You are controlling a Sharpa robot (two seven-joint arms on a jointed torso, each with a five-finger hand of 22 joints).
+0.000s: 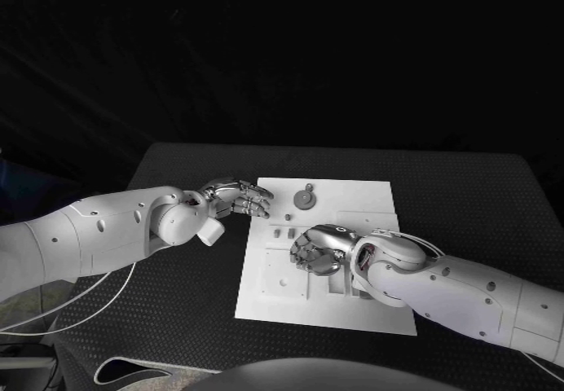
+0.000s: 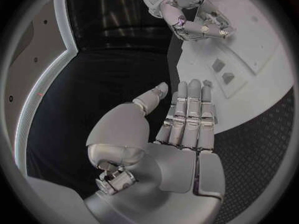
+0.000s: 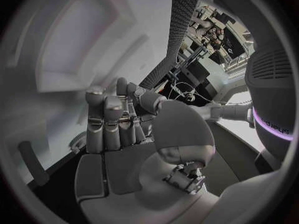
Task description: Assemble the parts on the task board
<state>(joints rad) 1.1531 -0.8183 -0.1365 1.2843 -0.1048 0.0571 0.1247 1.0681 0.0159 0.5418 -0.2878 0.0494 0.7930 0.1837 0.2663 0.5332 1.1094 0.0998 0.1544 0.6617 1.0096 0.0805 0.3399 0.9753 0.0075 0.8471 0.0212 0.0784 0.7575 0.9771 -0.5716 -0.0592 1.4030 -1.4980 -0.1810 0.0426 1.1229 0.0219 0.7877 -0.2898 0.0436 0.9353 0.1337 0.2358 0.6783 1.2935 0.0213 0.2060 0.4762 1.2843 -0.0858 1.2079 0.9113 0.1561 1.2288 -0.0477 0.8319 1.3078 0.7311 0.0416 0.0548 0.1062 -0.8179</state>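
Head view: task board (image 1: 341,305) sits mid-surface (image 1: 470,187). Left hand (image 1: 235,198) is at the board's far-left edge. Right hand (image 1: 319,247) is over the board's middle, fingers curled in; can't tell if anything is in them. A round grey part (image 1: 306,198) lies at the far end of the board, small grey parts (image 1: 282,234) between the two hands.

Left wrist view: left hand fingers (image 2: 190,109) straight and released, tips at the board edge, grasping nothing.

Right wrist view: right hand fingers (image 3: 109,117) bent close over the board; grasp unclear.
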